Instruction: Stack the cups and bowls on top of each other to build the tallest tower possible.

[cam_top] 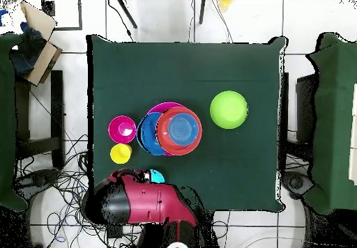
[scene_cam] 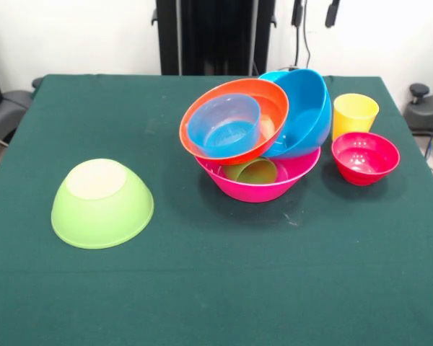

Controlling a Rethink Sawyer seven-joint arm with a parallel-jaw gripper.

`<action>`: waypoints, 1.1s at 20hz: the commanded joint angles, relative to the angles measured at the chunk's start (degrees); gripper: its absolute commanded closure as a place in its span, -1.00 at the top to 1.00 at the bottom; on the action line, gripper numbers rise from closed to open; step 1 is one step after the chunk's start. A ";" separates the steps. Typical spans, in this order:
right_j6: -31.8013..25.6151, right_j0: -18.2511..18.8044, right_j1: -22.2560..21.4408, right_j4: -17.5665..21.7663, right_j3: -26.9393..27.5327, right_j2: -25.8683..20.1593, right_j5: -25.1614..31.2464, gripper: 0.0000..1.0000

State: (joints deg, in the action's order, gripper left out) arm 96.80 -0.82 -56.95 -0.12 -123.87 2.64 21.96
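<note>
Magenta bowl (scene_cam: 260, 184): holds olive cup (scene_cam: 250, 171), carries tilted orange bowl (scene_cam: 234, 119) and blue bowl (scene_cam: 303, 108); uneven base explains leaning.
Gripper: drawn back, jaws hidden, cannot tell.
Lime bowl (scene_cam: 102, 204): inverted, far from arm (cam_top: 139, 200).

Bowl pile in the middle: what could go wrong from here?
1. The orange bowl and blue bowl sit tilted in the magenta bowl; a nudge could slide them off.
2. The yellow cup and crimson bowl stand close beside the pile, so a slide may hit them.
3. The green bowl lies upside down, awkward to grasp.
</note>
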 commanded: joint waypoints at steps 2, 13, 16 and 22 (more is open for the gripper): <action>8.45 0.18 9.05 1.85 4.06 -1.19 -5.93 1.00; 8.29 0.31 11.83 0.72 5.32 -1.53 -7.04 1.00; 9.88 -1.83 9.77 -0.46 4.66 -0.53 -4.63 1.00; 9.86 -3.34 4.57 -1.38 3.56 0.53 1.33 1.00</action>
State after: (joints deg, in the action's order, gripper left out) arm 96.81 -2.54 -49.48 -0.17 -121.56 4.05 18.08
